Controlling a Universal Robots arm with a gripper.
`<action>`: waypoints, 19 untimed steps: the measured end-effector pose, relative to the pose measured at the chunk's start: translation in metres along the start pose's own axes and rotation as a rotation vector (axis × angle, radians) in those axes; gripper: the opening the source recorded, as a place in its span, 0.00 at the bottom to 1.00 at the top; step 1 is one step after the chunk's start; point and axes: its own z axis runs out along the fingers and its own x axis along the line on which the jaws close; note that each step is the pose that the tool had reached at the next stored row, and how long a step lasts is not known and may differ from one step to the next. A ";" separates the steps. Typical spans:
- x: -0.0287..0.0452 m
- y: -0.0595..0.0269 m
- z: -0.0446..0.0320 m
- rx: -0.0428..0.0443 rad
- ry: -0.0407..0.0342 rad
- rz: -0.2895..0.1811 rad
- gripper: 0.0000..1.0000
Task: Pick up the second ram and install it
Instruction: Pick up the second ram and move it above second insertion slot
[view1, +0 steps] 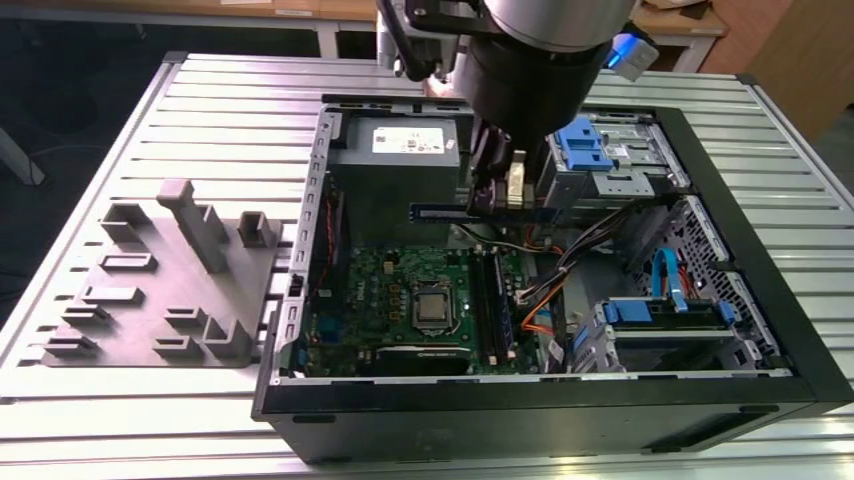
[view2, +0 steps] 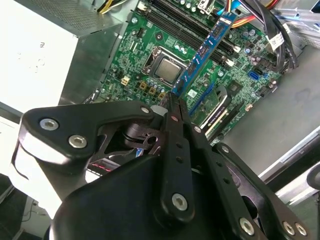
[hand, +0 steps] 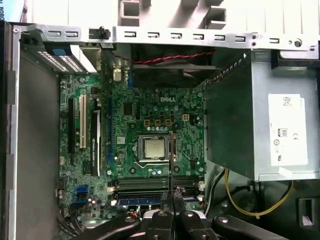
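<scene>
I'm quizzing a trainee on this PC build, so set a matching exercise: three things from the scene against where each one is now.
Things:
1. second ram
2. grey tray
3. processor

Places:
A. on the table, outside the case
B. seated in its socket on the motherboard
C. clamped in the gripper, over the open case

Pairs: 1-C, 2-A, 3-B

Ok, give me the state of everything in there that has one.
second ram: clamped in the gripper, held in the air over the motherboard, not seated in a slot.
gripper: shut on the stick.
computer case: lying flat, side open.
processor: in its socket, uncovered, no cooler on it.
</scene>
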 end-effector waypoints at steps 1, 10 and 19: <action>0.0002 -0.0001 0.0013 0.0000 0.0000 0.000 0.08; 0.0010 -0.0006 0.0105 0.0000 0.0001 0.000 0.08; -0.0022 -0.0009 0.0186 -0.0001 0.0000 0.000 0.08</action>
